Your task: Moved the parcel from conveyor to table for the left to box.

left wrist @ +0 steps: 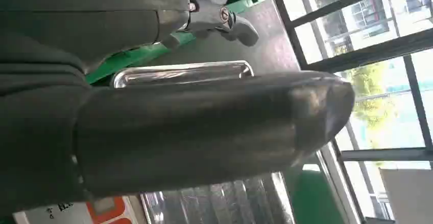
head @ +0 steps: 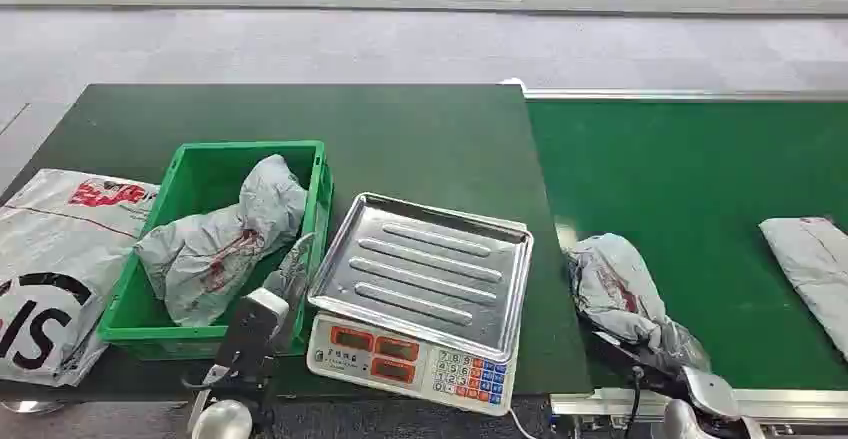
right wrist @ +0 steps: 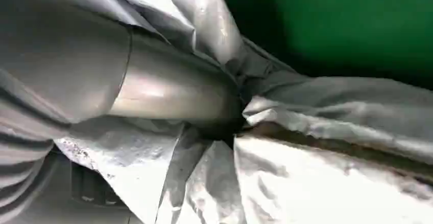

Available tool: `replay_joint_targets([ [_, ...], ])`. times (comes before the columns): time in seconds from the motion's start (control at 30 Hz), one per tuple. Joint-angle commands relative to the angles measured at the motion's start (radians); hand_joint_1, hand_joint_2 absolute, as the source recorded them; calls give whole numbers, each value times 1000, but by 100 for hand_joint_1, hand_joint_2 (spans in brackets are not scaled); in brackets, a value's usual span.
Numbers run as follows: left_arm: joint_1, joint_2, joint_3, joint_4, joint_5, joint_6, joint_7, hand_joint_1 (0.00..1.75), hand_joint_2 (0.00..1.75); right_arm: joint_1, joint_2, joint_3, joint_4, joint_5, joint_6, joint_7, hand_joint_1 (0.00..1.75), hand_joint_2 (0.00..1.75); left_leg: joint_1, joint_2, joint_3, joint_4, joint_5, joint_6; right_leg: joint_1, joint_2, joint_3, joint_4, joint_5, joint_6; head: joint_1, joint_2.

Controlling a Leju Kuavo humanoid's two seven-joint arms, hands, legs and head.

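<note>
So counting it up: four grey poly mailers total, one green crate (head: 318,185), one scale (head: 418,299) and two robot hands. One parcel (head: 612,289) sits on the green conveyor (head: 700,179) near its front edge, close to the dark table (head: 400,139); a second mailer (head: 812,259) lies further along the belt at the right edge of the head view, well apart from the first. A third bag (head: 222,241) is crumpled inside the crate, and a big flat mailer (head: 55,259) with red and black print lies on the table just left of the crate. The right hand (head: 650,354) is down on the near end of the parcel, and in the right wrist view its thick grey thumb (right wrist: 168,89) is pressed into the wrinkled plastic, which bunches up around it, so it looks like it's gripping the bag. The parcel itself is crinkly grey plastic, lumpy, with a smudge of red print. The left hand (head: 285,284) hovers between the crate and the scale's steel tray (head: 425,264); from the left wrist view the fingers (left wrist: 224,22) look stretched out, holding nothing.
</note>
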State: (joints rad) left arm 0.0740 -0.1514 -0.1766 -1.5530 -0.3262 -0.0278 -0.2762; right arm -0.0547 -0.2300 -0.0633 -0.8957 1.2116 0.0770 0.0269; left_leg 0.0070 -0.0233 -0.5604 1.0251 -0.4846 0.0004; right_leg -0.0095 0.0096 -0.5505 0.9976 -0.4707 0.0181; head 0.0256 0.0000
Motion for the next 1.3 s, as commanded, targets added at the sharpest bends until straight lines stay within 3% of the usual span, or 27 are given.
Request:
replay_joint_targets([
  [0.03, 106, -33, 99, -94, -27, 2, -12, 0, 0, -13, 155, -40, -327, 25, -362, 3, 175, 175, -2, 15, -9, 0, 0, -1, -2, 12, -11, 4, 3, -2, 1, 0],
  [0.07, 105, -36, 101, -92, -30, 1, -14, 0, 0, 5, 159, -54, -378, 34, -442, -7, 175, 175, -3, 19, -10, -1, 0, -2, -3, 16, -15, 5, 4, -2, 0, 0],
  [0.17, 102, -40, 96, -78, -34, 9, -27, 0, 0, 58, 169, -75, -514, -25, -523, -85, 175, 175, -3, 11, -12, -2, 1, -3, -3, 9, -20, 5, 4, -3, 0, 0],
  [0.2, 101, -39, 96, -75, -34, 10, -28, 0, 0, 64, 170, -75, -524, -26, -524, -86, 175, 175, -4, 8, -5, -3, 2, -3, -4, 5, -20, 5, 3, -4, 0, 0],
  [0.27, 101, -39, 96, -75, -34, 10, -28, 0, 0, 67, 170, -76, -523, -26, -524, -86, 175, 175, -3, 0, -7, -2, 5, -4, -3, 0, -19, 6, 3, -3, 0, 0],
  [0.53, 99, -39, 96, -74, -34, 10, -28, 0, 0, 66, 172, -76, -511, -26, -524, -89, 175, 175, -3, 2, -9, -3, 5, -4, -3, 1, -21, 5, 3, -4, 0, 0],
  [0.93, 104, -26, 75, -60, -21, 36, -41, 0, 0, 93, 181, -58, -575, -36, -620, -136, 175, 175, -3, 2, -8, -4, 6, -4, -3, -1, -20, 4, 3, -4, 0, 0],
  [1.07, 53, -25, 47, 1, -3, 18, -48, 0, 0, -36, 197, 131, -508, -114, -603, -268, 175, 175, -3, 5, -9, -3, 5, -4, -3, 4, -22, 6, 4, -3, 0, 0],
  [1.13, 32, -27, 34, 22, -3, 16, -47, 0, 0, -91, 227, 186, -450, -90, -621, -248, 175, 175, -3, 11, -10, -4, 6, -5, -3, 9, -24, 5, 6, -4, 0, 0],
  [1.17, 21, -28, 27, 30, -3, 16, -47, 0, 0, -132, 241, 243, -404, -85, -615, -247, 175, 175, -2, 8, -12, -3, 5, -4, -3, 6, -22, 6, 5, -3, 0, 0],
  [1.2, 10, -29, 21, 39, -3, 16, -47, 0, 0, -168, 267, 294, -368, -125, -588, -286, 175, 175, -3, 11, -15, -4, 6, -5, -3, 9, -23, 5, 6, -4, 0, 0],
  [1.3, -27, -30, 5, 71, 6, 5, -47, 0, 0, -259, 341, 418, -245, -113, -562, -273, 175, 175, -2, 16, -9, -6, 8, -7, -2, 12, -26, 5, 9, -6, 0, 0],
])
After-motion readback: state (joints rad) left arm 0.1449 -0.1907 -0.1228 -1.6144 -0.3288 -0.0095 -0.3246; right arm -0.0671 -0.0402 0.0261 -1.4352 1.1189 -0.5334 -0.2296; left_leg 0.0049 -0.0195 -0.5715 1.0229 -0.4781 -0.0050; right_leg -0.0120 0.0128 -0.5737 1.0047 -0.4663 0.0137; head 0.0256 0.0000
